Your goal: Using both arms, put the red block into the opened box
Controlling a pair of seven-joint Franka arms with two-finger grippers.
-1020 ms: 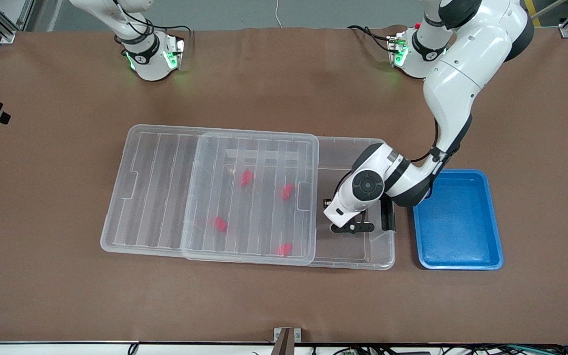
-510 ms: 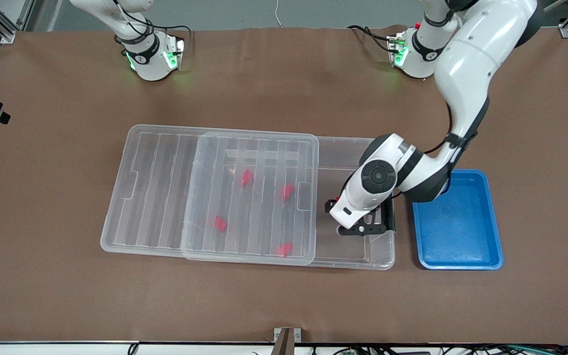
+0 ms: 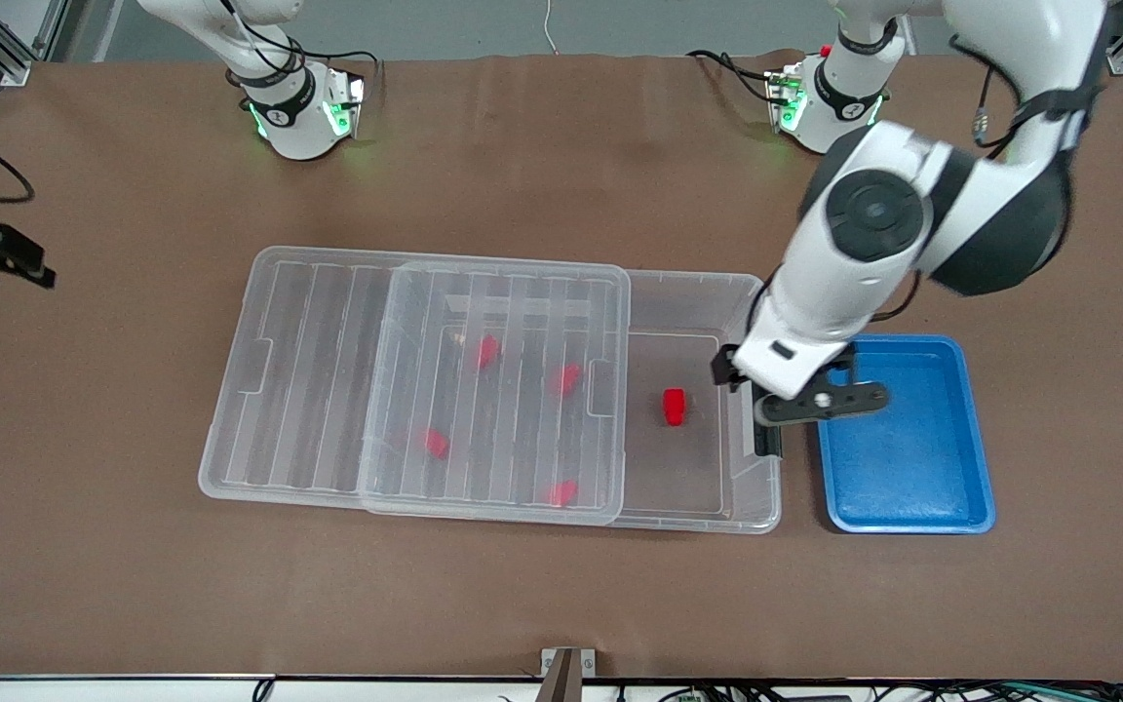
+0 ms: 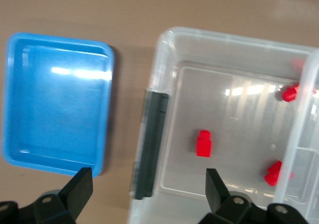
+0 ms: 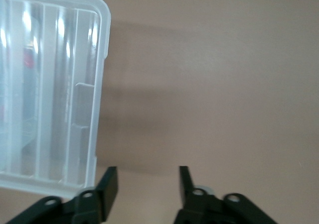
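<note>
A red block point(image 3: 674, 407) point(image 4: 203, 143) lies on the floor of the clear box point(image 3: 698, 289) in its uncovered end. The ribbed clear lid point(image 3: 328, 322) covers the rest of the box and overhangs toward the right arm's end. Several more red blocks point(image 3: 488, 351) show through it. My left gripper point(image 3: 815, 402) point(image 4: 148, 189) hangs open and empty above the box's black latch point(image 4: 152, 144), between the box and the blue tray. My right gripper point(image 3: 6, 261) point(image 5: 147, 179) is open and empty over bare table beside the lid's edge point(image 5: 102, 59).
A blue tray point(image 3: 912, 519) point(image 4: 55, 99) with nothing in it stands beside the box toward the left arm's end. Both arm bases point(image 3: 298, 107) stand along the table edge farthest from the front camera. Brown table surface surrounds the box.
My left gripper has opened, risen out of the box and swung toward the blue tray. The red block it let go lies on the box floor. The right hand has shifted slightly.
</note>
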